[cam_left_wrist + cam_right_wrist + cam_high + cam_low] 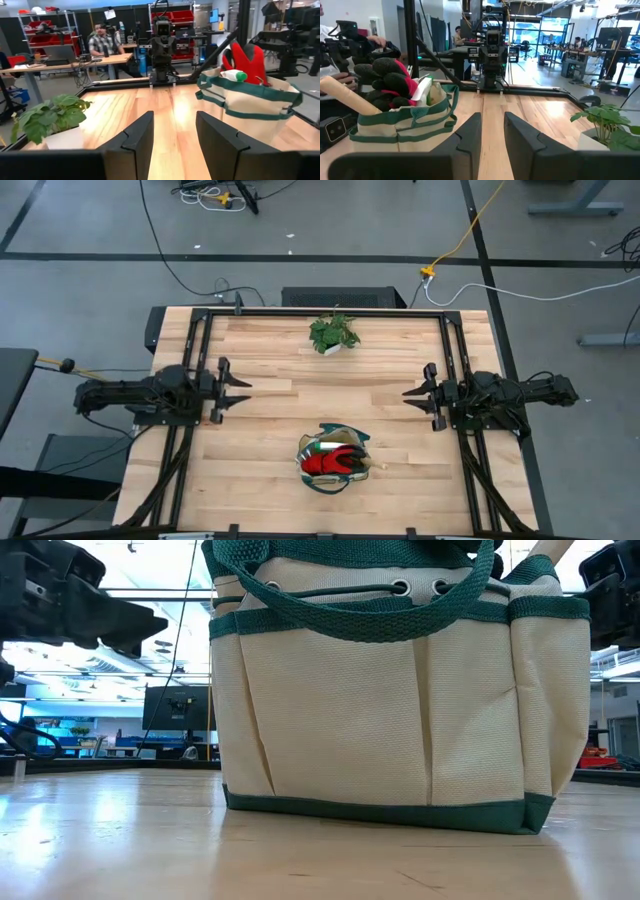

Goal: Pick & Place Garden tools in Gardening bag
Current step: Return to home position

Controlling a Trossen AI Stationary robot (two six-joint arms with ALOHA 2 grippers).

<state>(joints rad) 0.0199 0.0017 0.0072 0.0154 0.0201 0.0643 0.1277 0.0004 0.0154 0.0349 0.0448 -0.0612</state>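
The beige gardening bag (pixel 333 463) with green trim stands upright on its base near the table's front edge, midway between the arms. Garden tools stick out of its top: red-and-black gloves (pixel 243 57), a green-and-white spray bottle (pixel 234 75) and a pale wooden handle (pixel 345 95). In the low view the bag (pixel 400 710) fills most of the picture. My left gripper (pixel 174 122) hovers at the table's left side, open, pointing level toward the right. My right gripper (pixel 493 122) hovers at the right side, open with a narrower gap, pointing level toward the left. Both are well clear of the bag.
A leafy potted plant (pixel 334 333) stands at the table's far edge, centre. Black frame rails (pixel 200 370) run along the table's left, right and far sides. Bare wood lies between the two grippers. A person (pixel 102 42) sits at a desk beyond the table.
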